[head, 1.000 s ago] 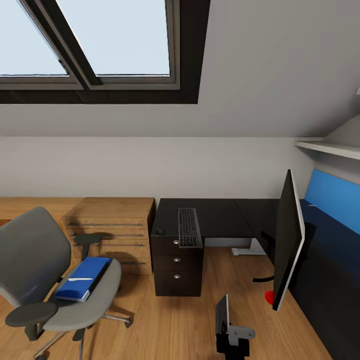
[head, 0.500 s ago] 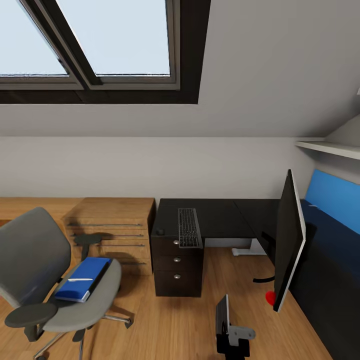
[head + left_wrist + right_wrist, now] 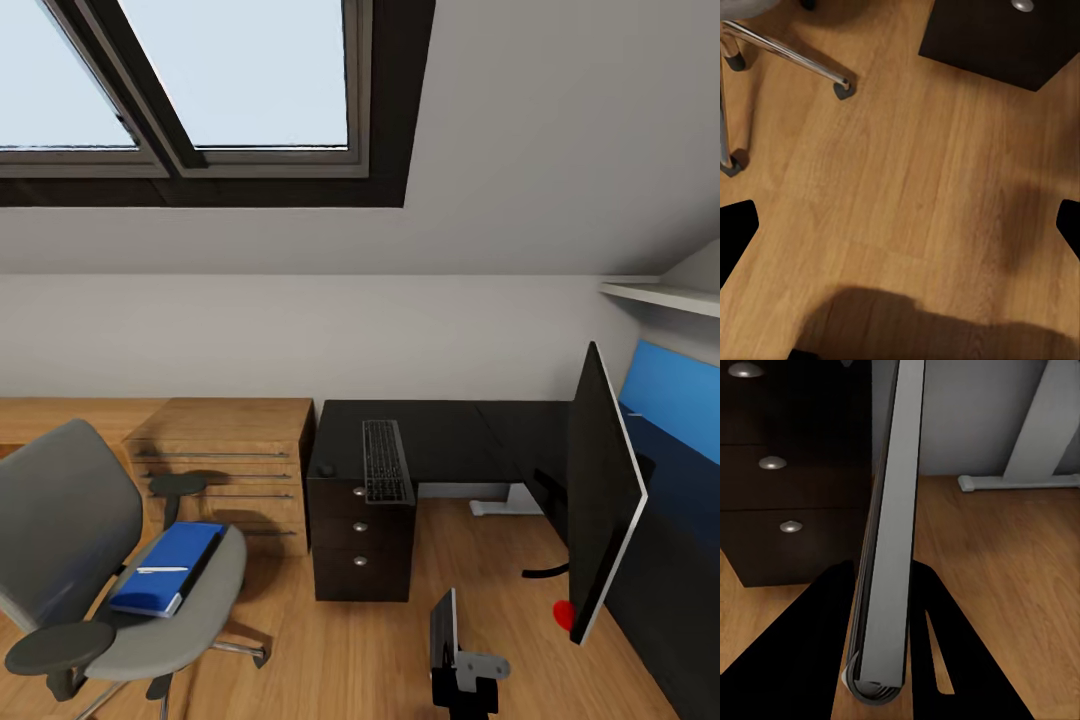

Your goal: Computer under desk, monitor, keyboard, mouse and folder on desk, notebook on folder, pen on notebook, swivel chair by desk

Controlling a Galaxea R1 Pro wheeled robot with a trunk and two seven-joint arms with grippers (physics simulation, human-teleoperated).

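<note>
While the right tool (image 3: 881, 660) clamps the computer, treat the slim rigid case as top-heavy; left tool (image 3: 900, 225) stands open.

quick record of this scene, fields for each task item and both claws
monitor: at the robot's right, tilted, clear of the right claw's fingers
right claw: closed on the computer
left claw: open, above bare wooden floor near the chair's base
keyboard: flat on the desk, above the drawers
folder: lying on the swivel chair seat, a thin white item on top
swivel chair: to the left of the drawers, apart from the desk
</note>
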